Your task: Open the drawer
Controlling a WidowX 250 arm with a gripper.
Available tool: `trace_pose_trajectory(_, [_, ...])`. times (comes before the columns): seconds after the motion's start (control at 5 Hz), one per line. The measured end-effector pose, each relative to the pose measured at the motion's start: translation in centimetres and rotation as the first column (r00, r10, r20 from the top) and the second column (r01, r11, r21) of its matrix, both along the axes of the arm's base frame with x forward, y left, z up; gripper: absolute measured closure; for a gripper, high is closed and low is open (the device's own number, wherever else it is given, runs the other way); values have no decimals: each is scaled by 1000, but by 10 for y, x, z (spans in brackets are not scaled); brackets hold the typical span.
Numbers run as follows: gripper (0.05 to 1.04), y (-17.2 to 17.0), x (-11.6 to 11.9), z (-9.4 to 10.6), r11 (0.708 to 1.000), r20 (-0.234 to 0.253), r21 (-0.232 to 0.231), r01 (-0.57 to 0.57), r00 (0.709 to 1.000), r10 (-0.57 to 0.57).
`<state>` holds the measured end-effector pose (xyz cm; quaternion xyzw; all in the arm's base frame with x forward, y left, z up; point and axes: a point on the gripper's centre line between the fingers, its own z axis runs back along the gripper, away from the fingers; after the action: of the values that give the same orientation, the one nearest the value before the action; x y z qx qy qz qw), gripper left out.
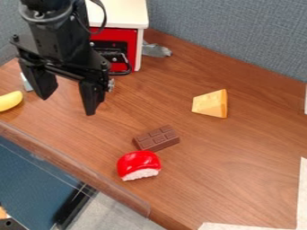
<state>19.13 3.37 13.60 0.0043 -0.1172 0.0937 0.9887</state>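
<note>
One each of banana [9, 100], cheese [210, 103], chocolate [157, 138], sushi [138, 164]

Cheese wedge [210, 104]: obstacle toward the desk's [240, 179] back edge, bare wood around it.
Chocolate bar [156, 138]: blocks beside the red-and-white toy [138, 164], near the front edge.
Red cabinet [133, 39]: passage between it and chocolate bar.

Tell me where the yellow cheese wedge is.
In the camera view, the wedge lies right of centre, up-right of the brown rectangular chocolate bar.

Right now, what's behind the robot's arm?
Behind the arm is part of a white-topped box with a red and black front. The arm hides the box's left part, so I can't say what's there.
</note>
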Motion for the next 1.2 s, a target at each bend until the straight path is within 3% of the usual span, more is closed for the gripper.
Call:
trace_pose_trajectory(0.2, [83, 0, 0, -3, 1000, -3, 1, 3, 1000, -3])
trace_pose_trajectory(0.4, [83, 21, 16, -15, 999, 50, 51, 19, 999, -22])
trace_pose_trajectory(0.8, [83, 42, 52, -43, 979, 129, 139, 148, 978, -166])
trace_pose_trajectory(1.2, [83, 64, 90, -57, 907, 73, 134, 399, 909, -410])
